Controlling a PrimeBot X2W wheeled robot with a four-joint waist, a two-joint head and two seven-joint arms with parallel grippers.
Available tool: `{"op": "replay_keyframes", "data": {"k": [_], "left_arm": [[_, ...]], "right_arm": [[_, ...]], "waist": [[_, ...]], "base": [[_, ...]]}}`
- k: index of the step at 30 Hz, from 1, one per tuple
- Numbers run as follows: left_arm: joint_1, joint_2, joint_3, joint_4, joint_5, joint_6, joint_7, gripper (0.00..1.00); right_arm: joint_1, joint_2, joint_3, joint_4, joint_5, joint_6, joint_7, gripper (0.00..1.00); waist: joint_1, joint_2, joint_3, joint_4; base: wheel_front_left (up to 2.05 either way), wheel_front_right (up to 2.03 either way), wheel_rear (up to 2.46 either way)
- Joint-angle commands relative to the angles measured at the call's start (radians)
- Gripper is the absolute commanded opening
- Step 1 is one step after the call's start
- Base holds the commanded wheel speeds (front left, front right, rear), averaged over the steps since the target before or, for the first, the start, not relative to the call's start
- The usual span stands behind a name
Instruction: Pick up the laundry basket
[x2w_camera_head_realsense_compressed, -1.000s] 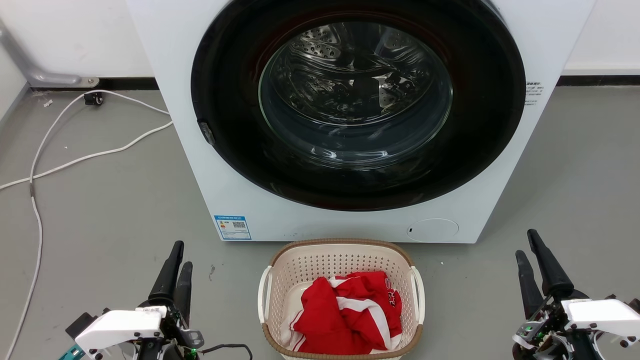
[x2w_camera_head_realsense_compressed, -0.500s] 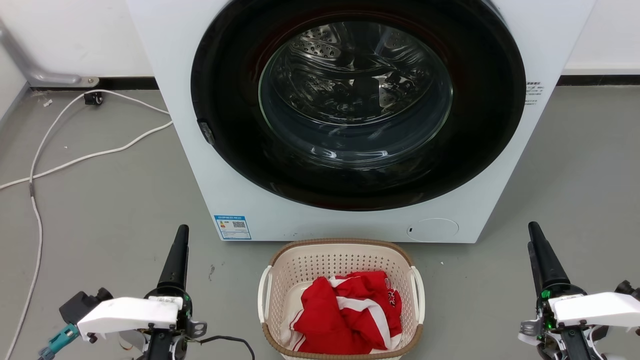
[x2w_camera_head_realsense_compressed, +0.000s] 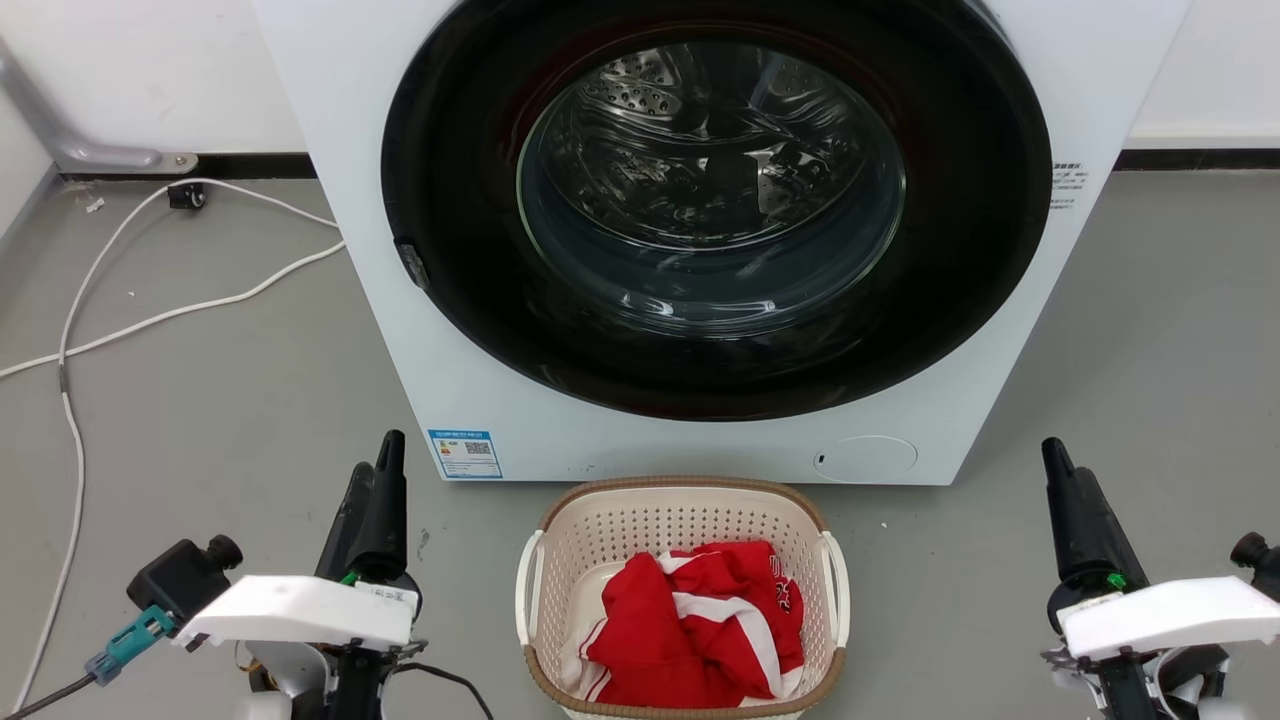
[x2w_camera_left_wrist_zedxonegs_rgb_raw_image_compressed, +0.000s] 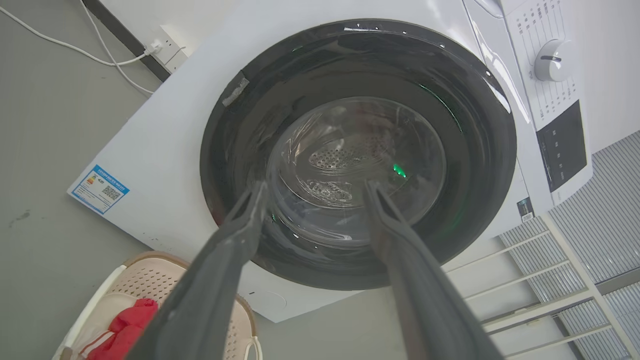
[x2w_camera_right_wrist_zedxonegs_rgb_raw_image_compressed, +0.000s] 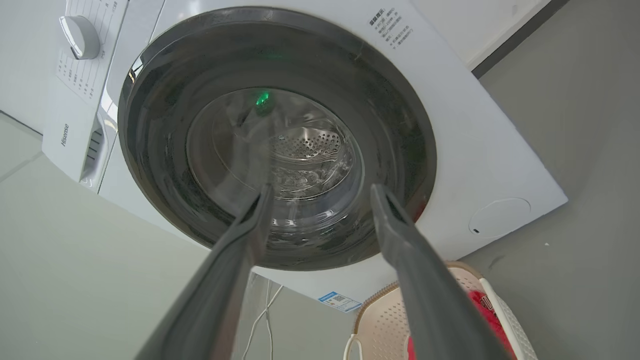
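Cream laundry basket (x2w_camera_head_realsense_compressed: 650, 525) sits on the floor (x2w_camera_head_realsense_compressed: 250, 400), untouched; left gripper (x2w_camera_left_wrist_zedxonegs_rgb_raw_image_compressed: 316, 186) and right gripper (x2w_camera_right_wrist_zedxonegs_rgb_raw_image_compressed: 321, 190) both stand parted, empty.

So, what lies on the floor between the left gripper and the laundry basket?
Bare grey floor with one small dark mark, as the head view shows; left gripper and laundry basket stand apart.

Basket (x2w_camera_head_realsense_compressed: 660, 525) sits on the floor right before the washer (x2w_camera_head_realsense_compressed: 330, 200), clothes (x2w_camera_head_realsense_compressed: 690, 620) in it. Left gripper (x2w_camera_head_realsense_compressed: 378, 460) and right gripper (x2w_camera_head_realsense_compressed: 1052, 450) flank it, cables (x2w_camera_head_realsense_compressed: 150, 320) way off left.
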Motion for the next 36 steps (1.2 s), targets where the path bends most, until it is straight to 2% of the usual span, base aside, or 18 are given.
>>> {"op": "replay_keyframes", "data": {"k": [1, 15, 36], "left_arm": [[-0.025, 0.011, -0.007, -0.013, 0.058, 0.003, -0.012, 1.00], [-0.038, 0.029, -0.040, 0.006, 0.281, 0.016, -0.053, 1.00], [-0.039, 0.052, -0.092, 0.030, 0.545, 0.041, -0.110, 1.00]], "right_arm": [[-0.010, 0.000, 0.004, -0.025, -0.057, 0.000, -0.007, 1.00], [0.009, 0.002, 0.019, -0.051, -0.299, 0.000, -0.001, 1.00], [0.035, 0.005, 0.030, -0.081, -0.610, 0.000, 0.010, 1.00]], "waist": [[0.0000, -0.0001, 0.000, 0.000], [0.0000, -0.0001, -0.001, 0.002], [0.0000, -0.0001, -0.007, 0.000]], "base": [[0.00, 0.00, 0.00], [0.00, 0.00, 0.00], [0.00, 0.00, 0.00]]}}
